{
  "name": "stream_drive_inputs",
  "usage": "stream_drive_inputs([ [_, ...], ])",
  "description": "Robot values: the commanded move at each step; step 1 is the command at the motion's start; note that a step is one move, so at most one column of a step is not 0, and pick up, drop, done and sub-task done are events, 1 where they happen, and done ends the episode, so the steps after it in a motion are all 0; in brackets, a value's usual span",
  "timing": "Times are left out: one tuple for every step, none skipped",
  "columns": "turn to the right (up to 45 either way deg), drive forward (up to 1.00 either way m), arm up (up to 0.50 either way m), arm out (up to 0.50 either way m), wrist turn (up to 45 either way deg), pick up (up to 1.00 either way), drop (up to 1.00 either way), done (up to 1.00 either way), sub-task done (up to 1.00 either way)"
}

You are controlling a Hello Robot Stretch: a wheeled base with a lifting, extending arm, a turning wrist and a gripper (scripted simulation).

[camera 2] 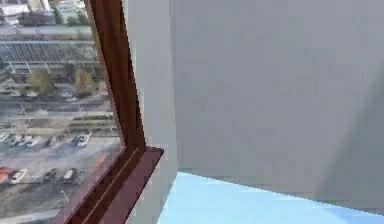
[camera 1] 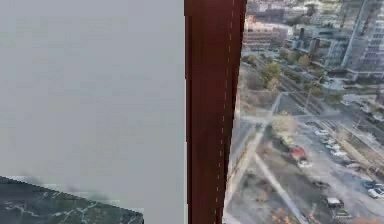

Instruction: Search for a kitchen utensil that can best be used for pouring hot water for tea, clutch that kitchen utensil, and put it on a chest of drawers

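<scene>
In the forward view a plain grey wall (camera 1: 90, 90) stands close ahead on the left. A dark red-brown window frame (camera 1: 214, 100) runs upright beside it. A corner of a dark green marbled surface (camera 1: 60, 205) shows at the bottom left. In the arm side view the same kind of red-brown window frame (camera 2: 115, 90) slants down to a sill (camera 2: 120, 190).
Through the window (camera 1: 310, 110) lies a city with streets, parked cars and buildings far below. A grey wall (camera 2: 280, 90) spans the arm side view's right, with a light blue flat surface (camera 2: 250, 205) at its foot. The wall and the window are close.
</scene>
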Motion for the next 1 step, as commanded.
stream_drive_inputs([
  [-45.0, 0.00, 0.00, 0.00, 0.0, 0.00, 0.00, 0.00, 0.00],
])
